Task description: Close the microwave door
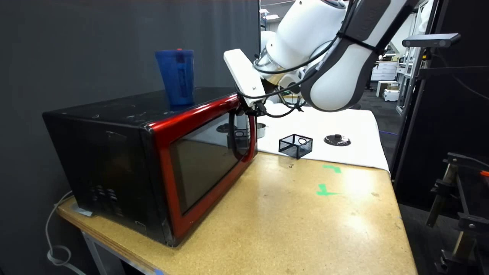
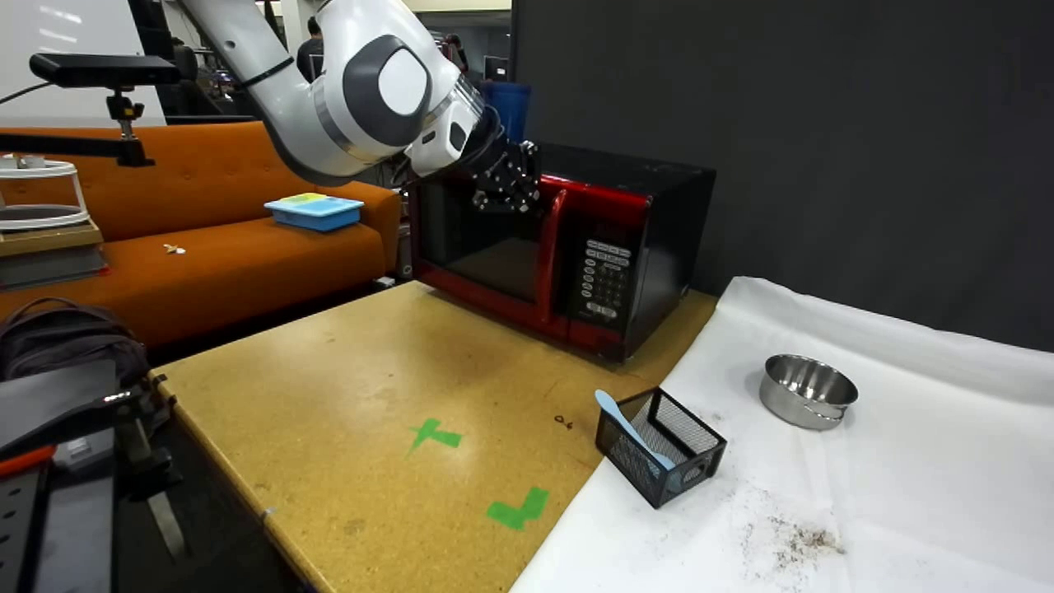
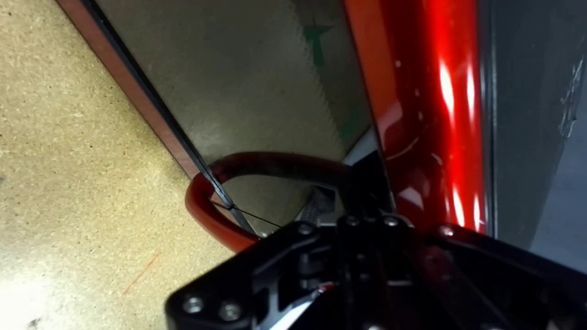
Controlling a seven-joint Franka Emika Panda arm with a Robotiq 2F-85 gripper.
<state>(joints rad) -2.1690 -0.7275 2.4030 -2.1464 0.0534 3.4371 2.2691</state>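
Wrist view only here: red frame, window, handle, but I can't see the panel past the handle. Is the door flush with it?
Observer: Looks that way. In an exterior view the microwave door appears level with the keypad panel; a very thin gap would be too small to tell.
Operator: Copy. Anything sitting on top that I could knock?
Observer: Yes, a blue cup. It stands on the microwave, toward the front edge of its top.
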